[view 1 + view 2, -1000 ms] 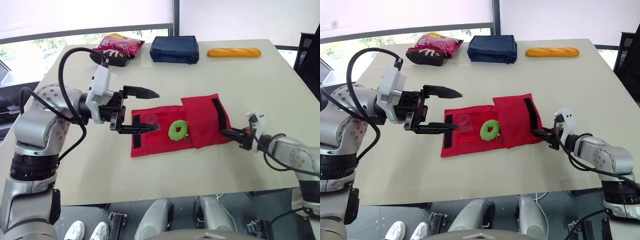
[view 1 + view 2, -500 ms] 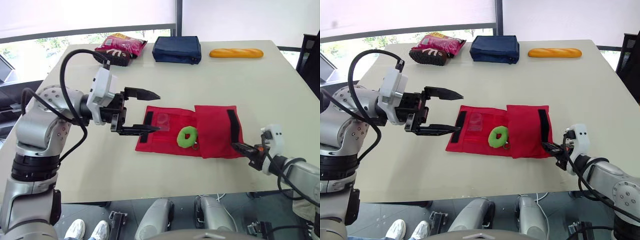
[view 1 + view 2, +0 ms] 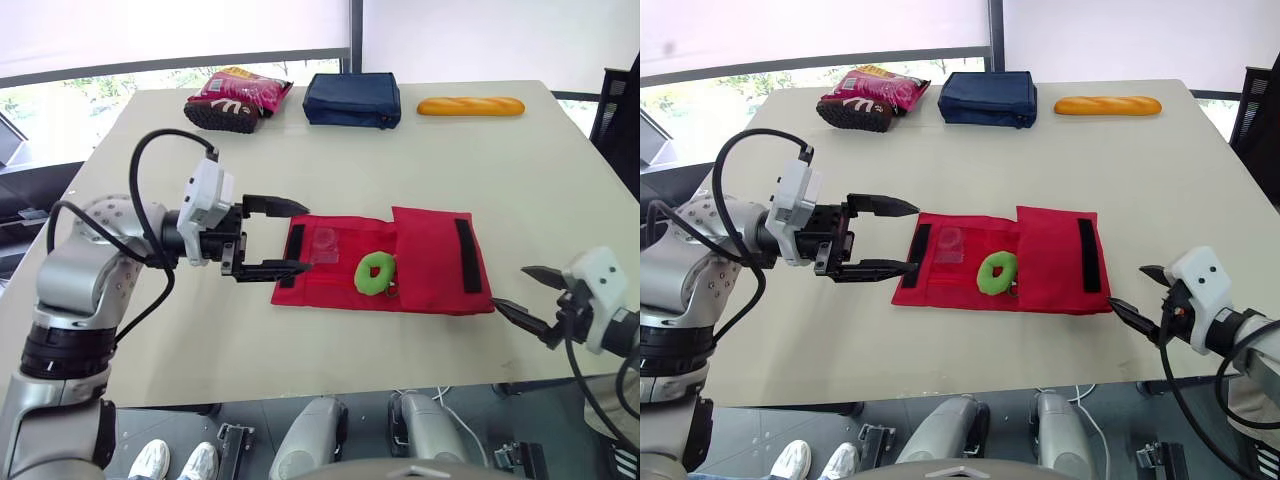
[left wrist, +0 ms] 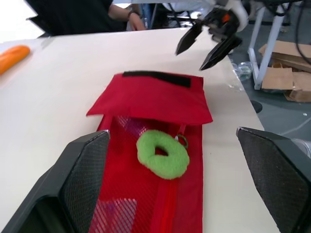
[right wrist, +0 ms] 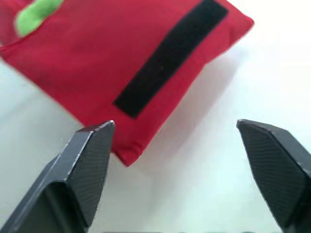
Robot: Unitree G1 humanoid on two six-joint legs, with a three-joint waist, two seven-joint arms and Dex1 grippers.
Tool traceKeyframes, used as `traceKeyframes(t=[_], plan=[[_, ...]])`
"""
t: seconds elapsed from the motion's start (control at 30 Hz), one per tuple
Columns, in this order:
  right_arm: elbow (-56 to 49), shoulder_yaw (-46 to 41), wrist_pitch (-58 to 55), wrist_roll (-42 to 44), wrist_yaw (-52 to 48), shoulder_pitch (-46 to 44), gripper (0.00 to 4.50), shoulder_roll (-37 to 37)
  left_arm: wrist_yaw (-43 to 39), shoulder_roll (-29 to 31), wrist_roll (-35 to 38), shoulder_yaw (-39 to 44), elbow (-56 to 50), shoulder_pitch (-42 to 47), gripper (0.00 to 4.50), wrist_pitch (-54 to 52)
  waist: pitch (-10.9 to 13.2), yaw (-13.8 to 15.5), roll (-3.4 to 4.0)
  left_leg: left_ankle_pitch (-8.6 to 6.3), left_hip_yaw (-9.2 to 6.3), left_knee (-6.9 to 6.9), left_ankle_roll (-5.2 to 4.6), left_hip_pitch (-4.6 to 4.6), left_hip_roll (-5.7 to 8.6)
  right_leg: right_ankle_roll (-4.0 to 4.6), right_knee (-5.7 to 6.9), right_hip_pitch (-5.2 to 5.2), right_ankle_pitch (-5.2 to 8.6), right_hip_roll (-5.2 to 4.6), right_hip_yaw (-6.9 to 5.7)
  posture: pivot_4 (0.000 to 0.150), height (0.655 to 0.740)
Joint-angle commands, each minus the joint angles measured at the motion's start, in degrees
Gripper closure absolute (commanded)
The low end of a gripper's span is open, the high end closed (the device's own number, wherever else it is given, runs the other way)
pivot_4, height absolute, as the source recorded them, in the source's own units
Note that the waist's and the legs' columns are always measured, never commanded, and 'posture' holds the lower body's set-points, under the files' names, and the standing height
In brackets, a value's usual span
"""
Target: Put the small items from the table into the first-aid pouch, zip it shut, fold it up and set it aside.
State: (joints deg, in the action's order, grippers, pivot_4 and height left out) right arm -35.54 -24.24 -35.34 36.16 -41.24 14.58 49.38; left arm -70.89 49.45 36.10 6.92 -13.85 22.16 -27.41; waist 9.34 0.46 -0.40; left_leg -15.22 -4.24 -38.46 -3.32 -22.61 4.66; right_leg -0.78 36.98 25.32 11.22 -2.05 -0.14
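While the red pouch (image 3: 430, 265) lies open mid-frame, green ring (image 3: 376, 273) at its middle, left gripper (image 3: 307, 236) by its left edge and right gripper (image 3: 511, 288) off its lower-right corner both gape empty; likely best to grip that edge, then fold it over.

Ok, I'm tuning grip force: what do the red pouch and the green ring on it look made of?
Red pouch: matte woven fabric, apparently; it folds softly and has a mesh panel and black strips, probably hook-and-loop. Green ring: plush or fuzzy foam, judging by its fuzzy rounded surface.
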Motion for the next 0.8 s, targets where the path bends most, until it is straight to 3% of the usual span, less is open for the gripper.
traceKeyframes(t=[0.03,0.33,0.57,0.8], plan=[[-2.94,-4.89,3.69,4.62,-5.84,-3.25,0.09,1.38,11.95,-3.77,-3.27,1.05,-6.45,-6.31,0.00,-1.49,0.03,0.24,-0.05,0.00,-0.03,0.00,0.00,0.04,-0.01,0.00,-0.05,-0.06,0.00,0.00,-0.02,0.150,0.7395],[-5.23,-2.52,-2.37,17.64,-4.45,-18.04,0.09,5.24,38.24,-13.99,-7.77,5.12,-12.14,-17.36,0.00,-12.49,0.07,0.68,-0.15,-0.02,-0.15,-0.01,0.00,0.01,-0.01,0.01,-0.13,-0.10,-0.01,-0.05,-0.13,0.150,0.7395],[-5.04,1.67,-4.08,19.44,-1.92,-25.77,0.09,6.39,44.33,-17.36,-7.04,2.75,-11.31,-16.68,0.00,-21.51,0.06,1.35,-0.24,-0.01,-0.18,-0.02,0.01,-0.02,0.00,0.02,-0.13,-0.11,-0.01,-0.08,-0.19,0.150,0.7395],[-6.12,3.58,-4.29,18.88,0.05,-27.40,0.09,5.49,42.27,-16.50,-5.29,-4.02,-7.58,-11.34,0.00,-31.93,0.02,1.89,-0.27,-0.01,-0.17,-0.05,0.01,-0.05,0.04,0.02,-0.13,-0.10,-0.02,-0.10,-0.18,0.150,0.7395]])
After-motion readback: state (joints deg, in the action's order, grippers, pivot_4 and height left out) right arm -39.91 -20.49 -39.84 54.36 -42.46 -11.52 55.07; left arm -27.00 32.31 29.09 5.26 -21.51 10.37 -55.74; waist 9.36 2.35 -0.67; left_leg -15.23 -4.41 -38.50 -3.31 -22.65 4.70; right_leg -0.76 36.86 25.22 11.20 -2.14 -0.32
